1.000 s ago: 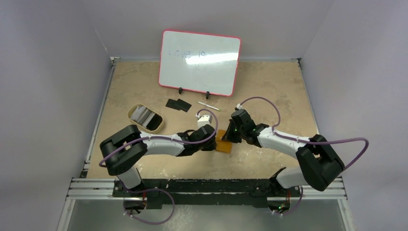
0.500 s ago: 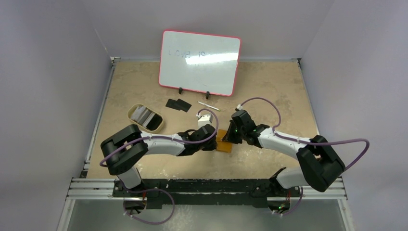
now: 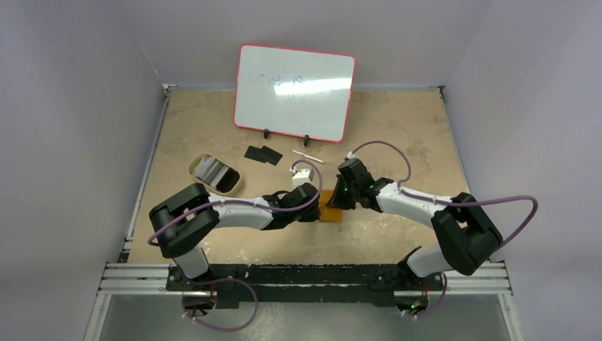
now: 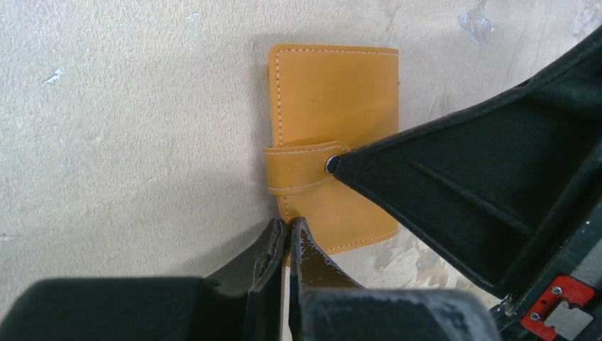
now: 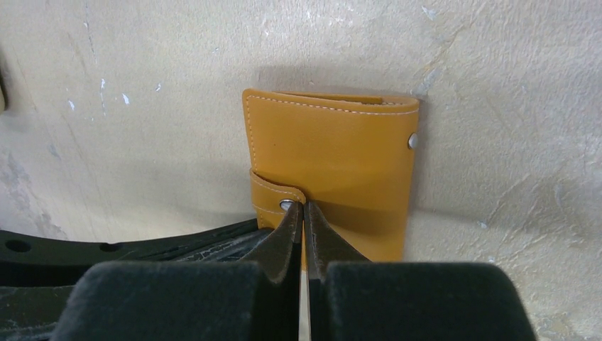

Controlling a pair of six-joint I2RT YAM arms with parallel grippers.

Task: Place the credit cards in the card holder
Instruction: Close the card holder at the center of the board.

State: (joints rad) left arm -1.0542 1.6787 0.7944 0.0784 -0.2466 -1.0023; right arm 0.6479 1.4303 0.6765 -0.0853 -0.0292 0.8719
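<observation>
1. The table (image 3: 397, 121) is a worn, pale tan board between plain walls.
2. A whiteboard (image 3: 294, 92) with a red rim stands tilted at the far side, faint writing on it.
3. The left arm (image 3: 234, 209) and the right arm (image 3: 419, 206) both reach in to the middle of the table and meet over the card holder.
4. The left gripper (image 4: 287, 231) has its jaws pressed together, the tips touching the holder's near edge. Whether they pinch anything I cannot tell.
5. The right gripper (image 5: 304, 213) is closed too, with its tips at the metal stud on the snap tab (image 5: 270, 193).
6. An oval tan dish (image 3: 192, 167) sits left of centre, with a pale piece and a dark piece inside it — too small to name.
7. The card holder (image 4: 334, 99) lies flat on the table between the two grippers, folded closed, with the tab wrapped across its cover.
8. Two black cards (image 3: 263, 154) lie overlapping just in front of the whiteboard — well apart from the holder.
9. A slim pen (image 3: 307, 156) lies to the right of them.
</observation>
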